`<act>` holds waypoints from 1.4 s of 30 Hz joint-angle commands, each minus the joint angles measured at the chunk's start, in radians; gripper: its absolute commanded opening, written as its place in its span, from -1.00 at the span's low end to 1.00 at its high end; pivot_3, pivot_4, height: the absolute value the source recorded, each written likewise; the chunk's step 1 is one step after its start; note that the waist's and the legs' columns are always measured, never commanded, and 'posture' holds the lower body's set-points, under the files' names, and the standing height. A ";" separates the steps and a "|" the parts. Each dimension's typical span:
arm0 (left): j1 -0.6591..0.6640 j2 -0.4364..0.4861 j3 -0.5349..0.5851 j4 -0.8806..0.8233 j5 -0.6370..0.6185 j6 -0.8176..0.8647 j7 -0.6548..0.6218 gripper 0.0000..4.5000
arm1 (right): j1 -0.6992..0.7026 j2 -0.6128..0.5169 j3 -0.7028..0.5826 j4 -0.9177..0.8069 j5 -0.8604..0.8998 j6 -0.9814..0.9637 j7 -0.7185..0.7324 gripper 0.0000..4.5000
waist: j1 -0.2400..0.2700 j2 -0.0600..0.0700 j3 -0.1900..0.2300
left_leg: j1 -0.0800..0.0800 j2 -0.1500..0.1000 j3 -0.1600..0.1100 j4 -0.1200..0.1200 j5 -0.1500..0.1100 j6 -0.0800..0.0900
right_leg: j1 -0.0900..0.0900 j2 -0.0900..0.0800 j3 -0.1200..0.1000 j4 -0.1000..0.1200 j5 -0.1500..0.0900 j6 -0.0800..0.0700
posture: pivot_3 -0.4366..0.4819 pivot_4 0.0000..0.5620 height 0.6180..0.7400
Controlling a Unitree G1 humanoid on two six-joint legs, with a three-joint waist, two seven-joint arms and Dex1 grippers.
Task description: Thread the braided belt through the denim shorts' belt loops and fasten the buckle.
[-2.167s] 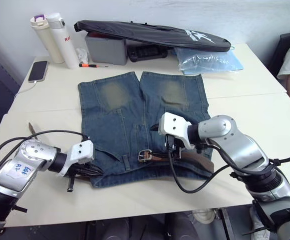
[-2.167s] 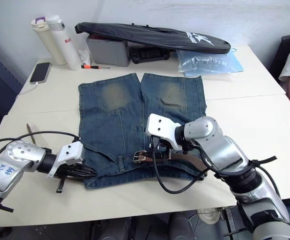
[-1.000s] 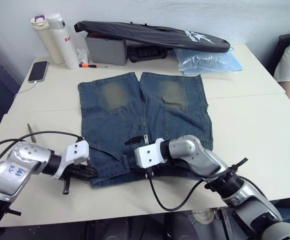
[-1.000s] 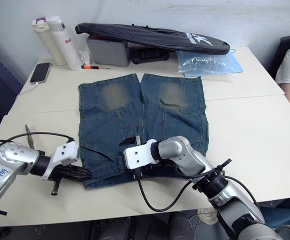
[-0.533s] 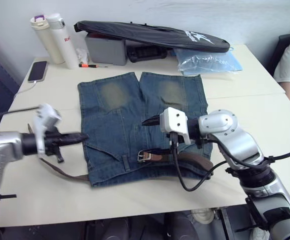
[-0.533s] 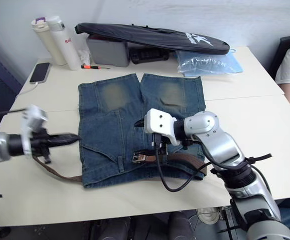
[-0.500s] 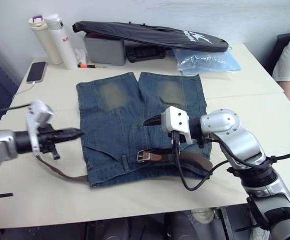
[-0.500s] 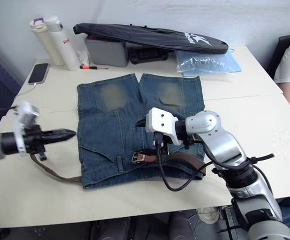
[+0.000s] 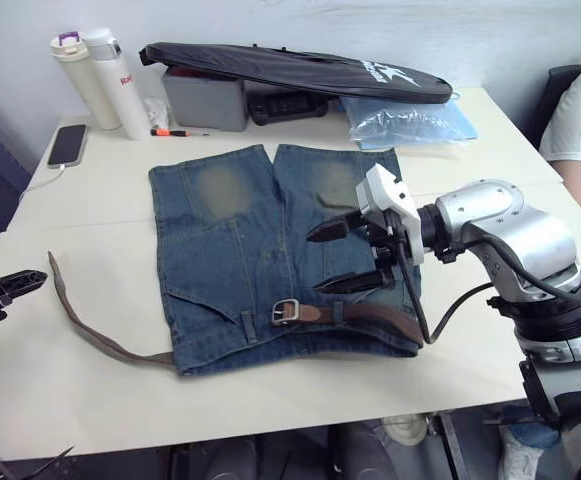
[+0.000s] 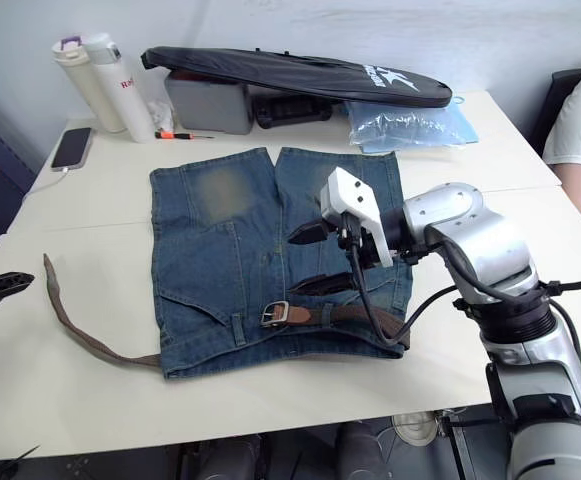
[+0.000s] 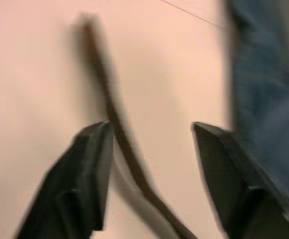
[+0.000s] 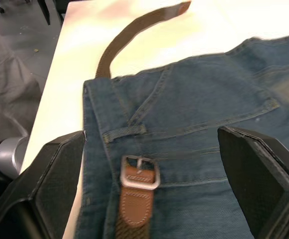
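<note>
Below spread right gripper point(image 9: 349, 256): buckle point(image 9: 286, 311); both jaws empty.

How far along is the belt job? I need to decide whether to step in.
Partly done. The braided belt lies along the waistband of the denim shorts, the buckle at the front, and its free end trails out onto the table. Nothing is in hand: the left gripper and right gripper are open, off the belt. Left: bring the free end round and fasten the buckle.
</note>
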 commanded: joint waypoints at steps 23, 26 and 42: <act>-0.244 -0.144 -0.394 0.235 0.269 -0.498 0.077 -0.99 | 0.039 -0.097 -0.081 -0.172 0.028 0.064 -0.135 1.00 | 0.039 -0.004 -0.001 | 0.003 0.001 0.006 0.001 -0.002 -0.004 | 0.000 -0.001 0.000 0.000 0.001 0.000 | -0.05 -0.47 1.00; -0.252 -0.134 -0.481 0.153 0.244 -0.663 -0.056 -0.99 | 0.059 -0.097 -0.095 -0.178 0.026 0.061 -0.160 1.00 | 0.039 -0.006 -0.001 | 0.001 0.001 0.006 0.001 -0.002 -0.004 | -0.001 -0.001 0.000 -0.001 0.001 0.000 | -0.05 -0.47 1.00; -0.219 0.027 -1.044 -0.143 0.326 -1.348 -0.798 -0.99 | 0.223 -0.119 -0.174 -0.246 0.030 0.132 -0.344 1.00 | 0.019 0.015 0.013 | -0.013 -0.033 -0.050 -0.001 0.019 0.009 | 0.032 -0.049 -0.104 -0.016 0.003 0.009 | -0.05 -0.47 1.00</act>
